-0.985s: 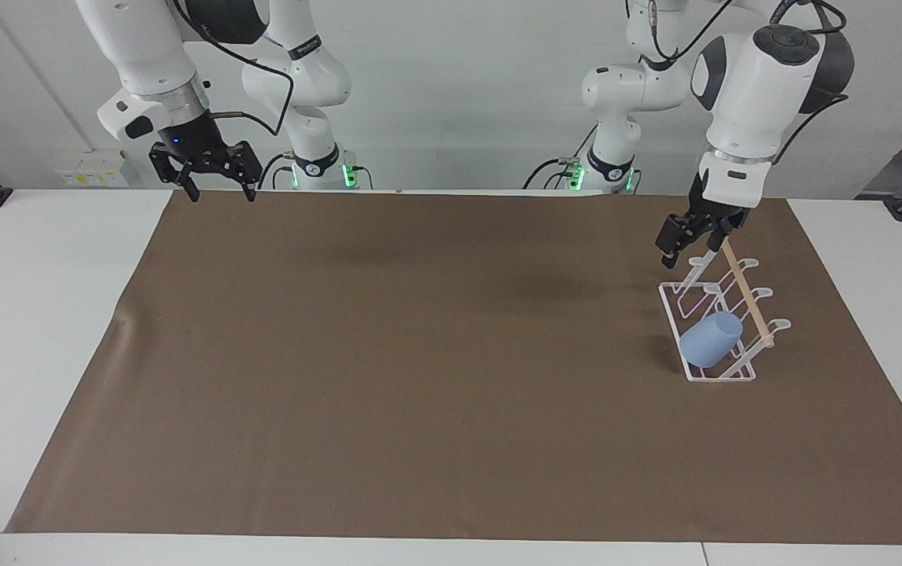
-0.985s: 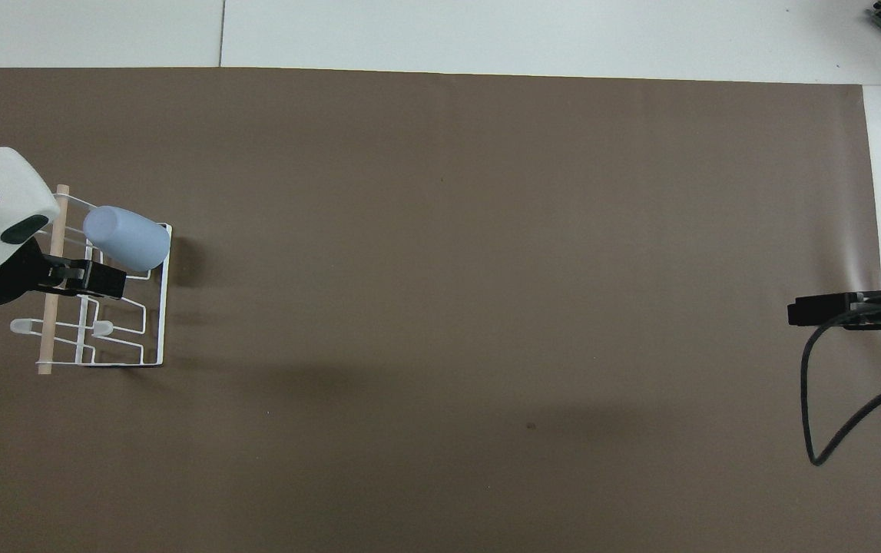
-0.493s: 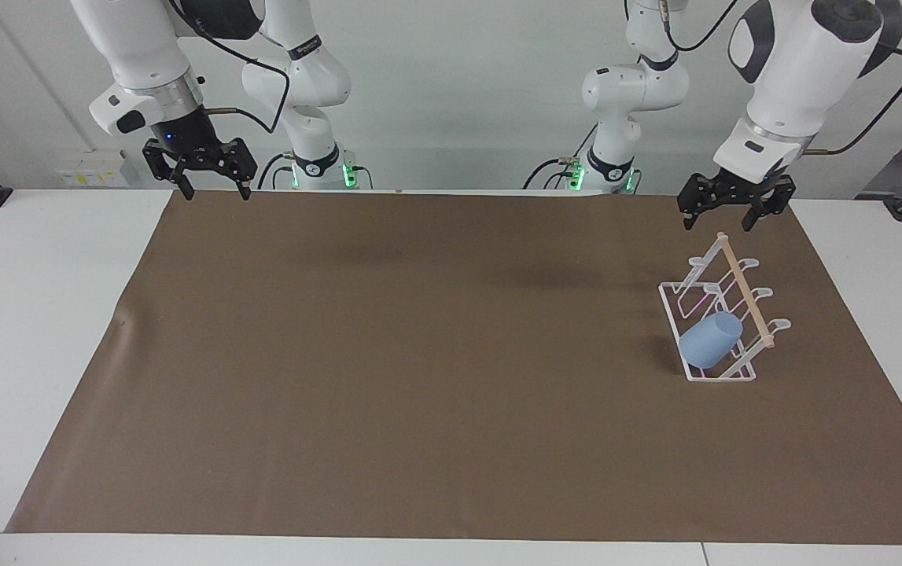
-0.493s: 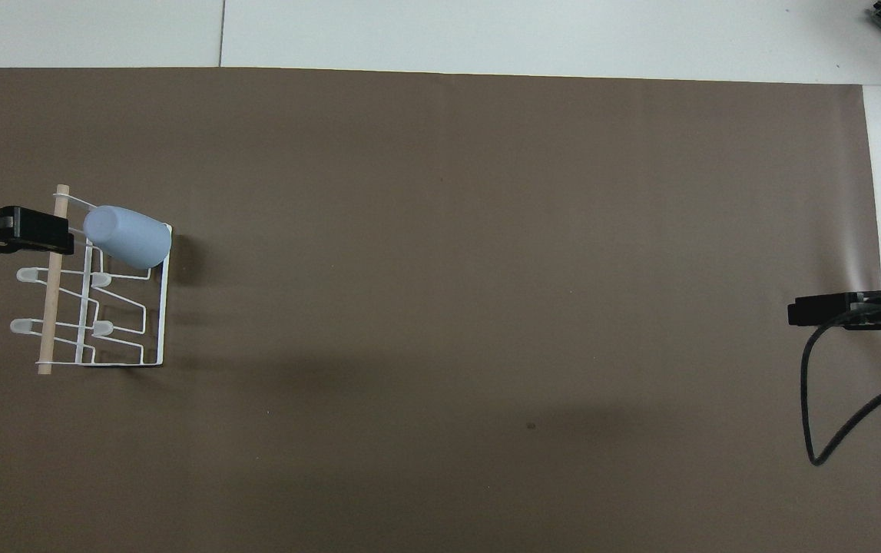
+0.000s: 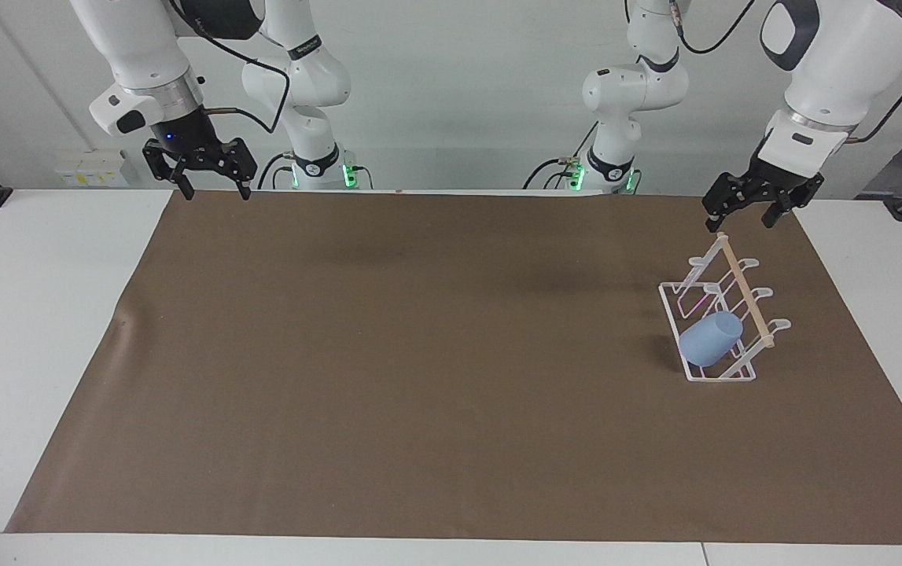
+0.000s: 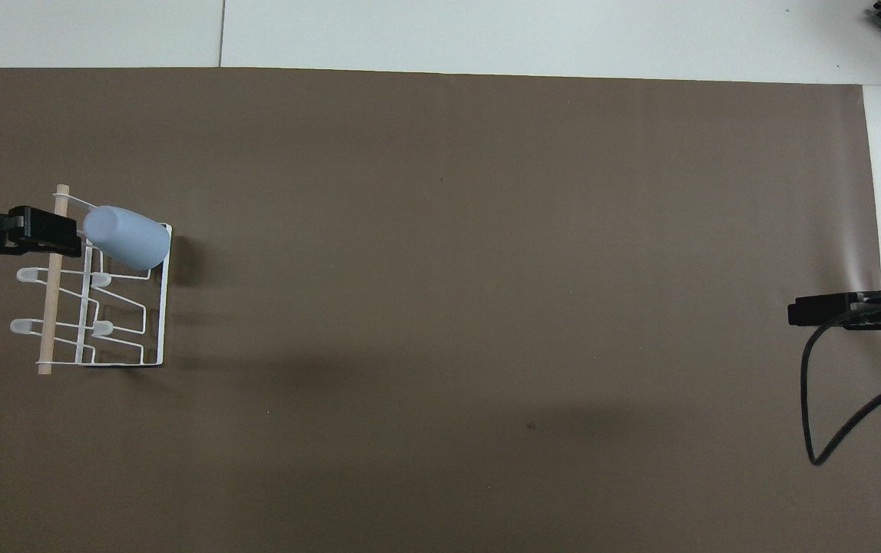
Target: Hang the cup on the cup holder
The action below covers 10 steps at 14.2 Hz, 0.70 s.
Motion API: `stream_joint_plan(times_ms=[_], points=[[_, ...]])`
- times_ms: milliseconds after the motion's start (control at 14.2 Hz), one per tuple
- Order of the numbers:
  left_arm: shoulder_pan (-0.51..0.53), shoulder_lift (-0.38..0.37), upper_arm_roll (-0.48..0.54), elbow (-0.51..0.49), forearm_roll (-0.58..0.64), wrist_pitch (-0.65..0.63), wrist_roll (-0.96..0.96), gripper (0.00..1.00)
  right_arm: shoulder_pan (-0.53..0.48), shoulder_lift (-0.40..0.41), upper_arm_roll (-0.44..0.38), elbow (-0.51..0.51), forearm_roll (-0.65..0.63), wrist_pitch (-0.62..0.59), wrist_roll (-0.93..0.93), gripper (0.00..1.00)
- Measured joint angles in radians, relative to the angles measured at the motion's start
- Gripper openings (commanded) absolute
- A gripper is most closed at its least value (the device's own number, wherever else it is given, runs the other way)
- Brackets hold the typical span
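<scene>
Left gripper, fingers spread and empty, hangs high by the cup holder's end farthest from the robots. On that white wire rack, the light-blue cup sits tilted over a prong farthest from the robots. Right gripper, also spread, waits over the brown mat on the worktop.

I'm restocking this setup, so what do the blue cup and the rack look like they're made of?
The cup: likely plastic, matte and plain, an even light blue without glare. The cup holder: thin white wire, probably coated metal, with a pale wooden-looking rod across its top.
</scene>
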Motion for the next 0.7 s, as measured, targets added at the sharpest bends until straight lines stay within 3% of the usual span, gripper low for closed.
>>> stream_joint_plan(times_ms=[704], points=[[-0.056, -0.007, 0.074, 0.005, 0.0, -0.046, 0.078, 1.0, 0.0, 0.0, 0.0, 0.0, 0.0, 0.0, 0.0, 1.0]])
